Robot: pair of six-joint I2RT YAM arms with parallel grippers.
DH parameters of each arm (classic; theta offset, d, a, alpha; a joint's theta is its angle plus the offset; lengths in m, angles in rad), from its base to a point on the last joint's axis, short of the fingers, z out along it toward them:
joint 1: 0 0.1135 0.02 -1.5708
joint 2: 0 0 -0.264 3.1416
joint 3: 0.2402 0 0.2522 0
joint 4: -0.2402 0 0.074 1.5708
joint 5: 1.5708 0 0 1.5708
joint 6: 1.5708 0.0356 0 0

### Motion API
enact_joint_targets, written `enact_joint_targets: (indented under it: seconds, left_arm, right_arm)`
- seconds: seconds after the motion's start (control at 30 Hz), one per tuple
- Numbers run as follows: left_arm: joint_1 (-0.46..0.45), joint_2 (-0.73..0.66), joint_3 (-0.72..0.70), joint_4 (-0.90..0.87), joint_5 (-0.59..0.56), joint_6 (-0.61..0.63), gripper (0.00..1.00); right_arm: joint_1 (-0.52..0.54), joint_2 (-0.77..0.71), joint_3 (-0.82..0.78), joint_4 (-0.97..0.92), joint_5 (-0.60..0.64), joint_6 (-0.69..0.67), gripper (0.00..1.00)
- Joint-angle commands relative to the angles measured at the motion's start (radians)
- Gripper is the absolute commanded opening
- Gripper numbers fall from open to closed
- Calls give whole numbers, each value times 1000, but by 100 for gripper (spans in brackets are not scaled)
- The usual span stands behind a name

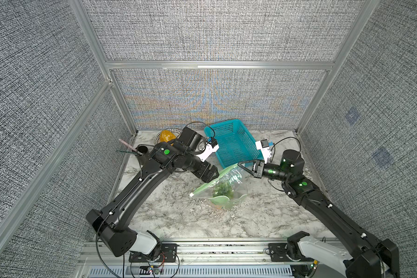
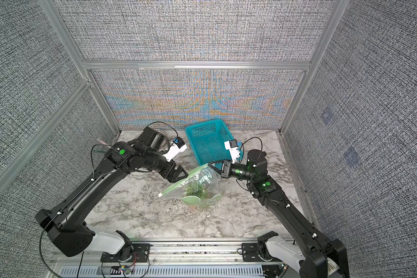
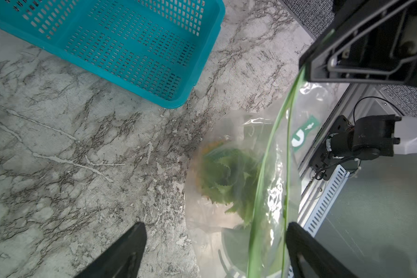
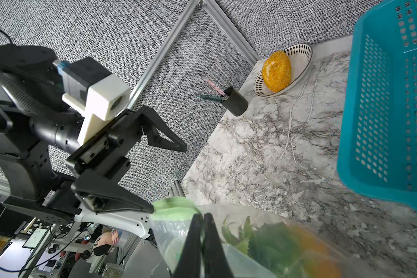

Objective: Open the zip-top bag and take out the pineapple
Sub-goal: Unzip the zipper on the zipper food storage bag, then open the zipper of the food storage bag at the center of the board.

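Right wrist view: the zip-top bag (image 4: 176,223) is being pinched at its pale green zip strip by the right gripper (image 4: 202,216), whose fingers are being pressed together on the plastic. In both top views the bag is being held up just in front of the near corner of the teal basket (image 1: 223,123), while its lower end is being carried by the marble counter (image 1: 173,216). The pineapple (image 3: 226,178) is being kept inside the bag, crown toward the zip strip, and is being blurred by the crinkled film. The left gripper (image 4: 169,177) is being held wide open just beside that same basket corner. In the left wrist view the zip strip is passing between its spread fingers, and nothing is being gripped by it. To the left of the basket, a black cup (image 4: 236,102) and a patterned bowl (image 4: 301,51) carrying a leafless orange fruit (image 4: 276,72) are being partly hidden by the left arm in the top views.
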Motion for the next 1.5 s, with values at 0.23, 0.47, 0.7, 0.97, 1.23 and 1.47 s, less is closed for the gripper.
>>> enact_joint_targets:
  seconds: [0.23, 0.47, 0.7, 0.97, 1.23, 1.47]
  left_arm:
    - [-1, -32, -74, 64, 229, -80, 89]
    - [0, -104, -177, 62, 259, -110, 83]
    - [-2, -118, -232, 35, 241, -113, 79]
    - [-16, -88, -249, -4, 233, -94, 72]
    - [-38, -86, -279, -46, 188, -70, 65]
    - [-79, -53, -256, -50, 186, -52, 65]
  right_arm:
    - [5, -24, -56, -47, 48, -16, 0]
    - [-3, -19, -65, -45, 56, -17, 0]
    - [-22, -28, -55, -44, 67, -14, 0]
    - [-28, -27, -20, -52, 86, -13, 0]
    - [-35, -59, -24, -50, 138, 4, 0]
    - [-34, -75, -54, -32, 144, 35, 0]
